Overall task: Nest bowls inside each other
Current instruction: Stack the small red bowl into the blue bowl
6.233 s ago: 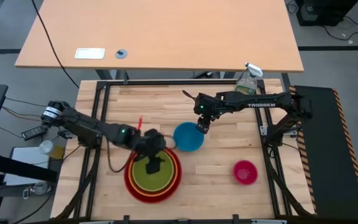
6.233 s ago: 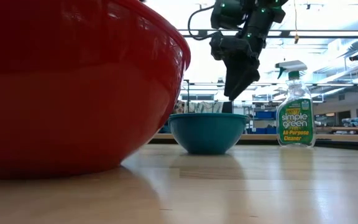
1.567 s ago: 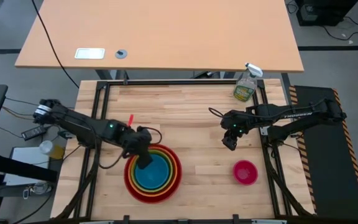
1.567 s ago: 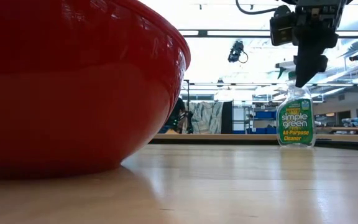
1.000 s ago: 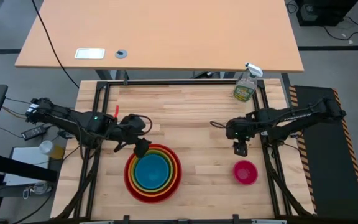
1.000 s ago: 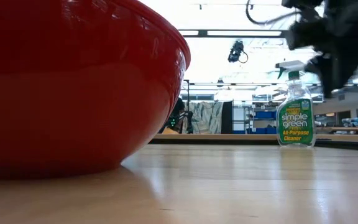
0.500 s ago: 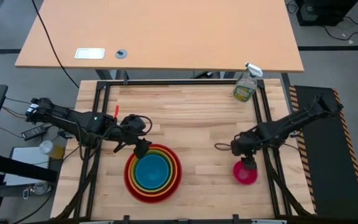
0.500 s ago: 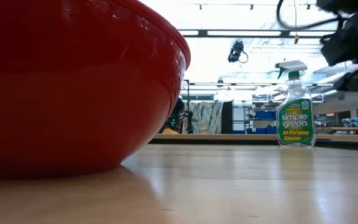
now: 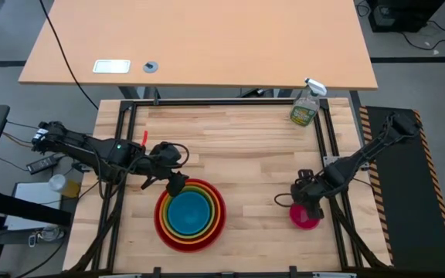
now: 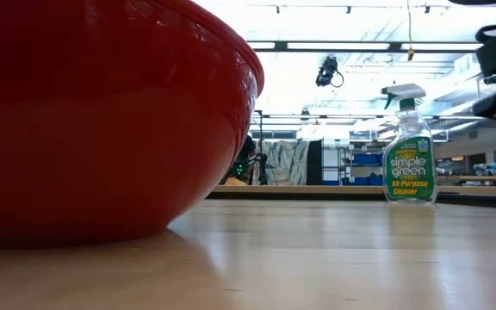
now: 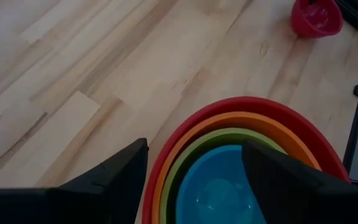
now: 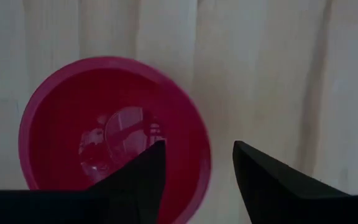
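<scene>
Four bowls sit nested near the table's front: red (image 9: 161,224) outermost, then orange, lime green and blue (image 9: 189,214). My left gripper (image 9: 175,184) hangs open just above the stack's far left rim (image 11: 185,121), touching nothing. The small pink bowl (image 9: 307,220) rests upright on its base at the near right. My right gripper (image 9: 307,207) points down over it, open. In the right wrist view one finger (image 12: 138,180) stands over the bowl's inside and the other (image 12: 269,177) outside, with the rim (image 12: 202,155) between them. I see no touch.
A clear spray bottle (image 9: 305,108) with a green label stands at the far right corner, also in the low view (image 10: 410,146). Bare wood (image 9: 257,208) lies between the stack and the pink bowl. A tan desk (image 9: 199,38) stands beyond the far edge.
My right gripper has swung toward the table's near edge and come down, from near the table's middle to right over the pink bowl, turning a little about its own axis. The blue bowl has moved from the right of the stack into it.
</scene>
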Controlling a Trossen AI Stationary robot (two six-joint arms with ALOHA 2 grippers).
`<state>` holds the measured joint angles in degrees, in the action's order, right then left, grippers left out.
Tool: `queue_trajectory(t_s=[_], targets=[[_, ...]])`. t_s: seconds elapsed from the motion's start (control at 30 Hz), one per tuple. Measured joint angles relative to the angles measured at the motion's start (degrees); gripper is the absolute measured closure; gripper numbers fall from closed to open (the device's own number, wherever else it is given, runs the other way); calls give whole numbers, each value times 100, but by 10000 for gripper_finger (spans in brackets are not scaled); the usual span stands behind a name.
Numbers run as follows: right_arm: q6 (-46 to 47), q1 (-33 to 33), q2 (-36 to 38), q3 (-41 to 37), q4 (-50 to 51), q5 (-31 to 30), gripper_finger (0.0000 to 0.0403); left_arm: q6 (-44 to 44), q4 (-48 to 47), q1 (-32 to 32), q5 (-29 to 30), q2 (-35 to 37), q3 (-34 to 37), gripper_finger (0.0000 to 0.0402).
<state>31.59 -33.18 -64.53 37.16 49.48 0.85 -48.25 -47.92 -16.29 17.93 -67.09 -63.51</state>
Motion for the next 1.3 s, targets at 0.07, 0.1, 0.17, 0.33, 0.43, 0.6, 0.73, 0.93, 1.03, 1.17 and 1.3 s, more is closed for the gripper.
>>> queue_trajectory(t_s=[0.07,0.1,0.17,0.33,0.43,0.6,0.73,0.93,1.03,1.17,1.3], targets=[[142,-67,-1,-122,-182,32,222,2,2,-3,0,0,0,139],[193,-94,-2,-183,-245,42,227,0,3,-12,0,0,0,139],[316,-124,-2,-290,-303,29,239,0,6,-63,0,0,0,139],[462,-126,-2,-480,-446,16,272,-2,48,-141,0,0,0,139],[472,-126,-2,-504,-491,-58,292,0,171,-264,0,-91,0,139],[603,-126,-2,-504,-556,-195,324,101,230,-452,-7,-293,4,139],[641,-126,-2,-506,-636,-187,350,102,280,-479,-13,-433,4,139],[647,-126,-2,-504,-637,-117,373,106,352,-479,-15,-577,4,139],[654,-126,-2,-501,-625,-98,369,104,361,-479,-15,-577,4,139],[632,-69,-2,-358,-595,-82,368,87,361,-479,-15,-577,4,139],[616,159,-2,-47,-590,-82,368,92,359,-479,-15,-577,4,139]])
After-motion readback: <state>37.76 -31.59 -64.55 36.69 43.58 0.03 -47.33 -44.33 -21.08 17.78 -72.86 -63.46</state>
